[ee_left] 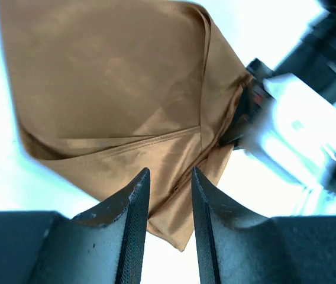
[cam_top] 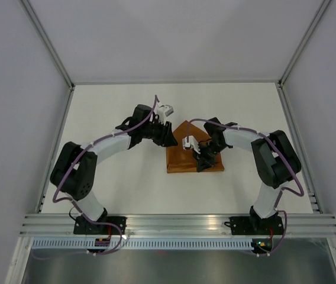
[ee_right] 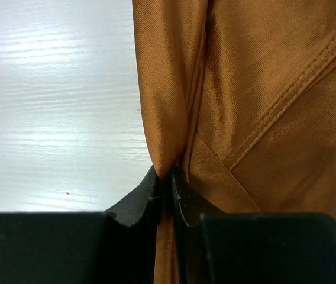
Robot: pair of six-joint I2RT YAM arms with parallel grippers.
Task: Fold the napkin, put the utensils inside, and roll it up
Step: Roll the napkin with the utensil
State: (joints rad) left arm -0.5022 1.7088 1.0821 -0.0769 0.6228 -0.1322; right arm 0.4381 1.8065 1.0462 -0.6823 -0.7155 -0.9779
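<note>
The rust-brown napkin (cam_top: pixel 181 161) lies partly folded at the table's middle, with a pointed corner toward the back. My right gripper (cam_top: pixel 203 158) is at its front edge. In the right wrist view that gripper (ee_right: pixel 167 176) is shut on a raised fold of the napkin (ee_right: pixel 262 89). My left gripper (cam_top: pixel 169 141) is at the napkin's left edge. In the left wrist view it (ee_left: pixel 167 180) is open, and a corner of the napkin (ee_left: pixel 109 77) shows in the gap beyond its fingertips (ee_left: pixel 137 198). The right gripper (ee_left: pixel 286 118) shows blurred at the right of that view. The utensils are not in view.
The white table (cam_top: pixel 120 106) is bounded by aluminium frame posts (cam_top: pixel 52 53) at the left and right and a rail (cam_top: pixel 180 223) along the near edge. Both arm bases sit on that rail.
</note>
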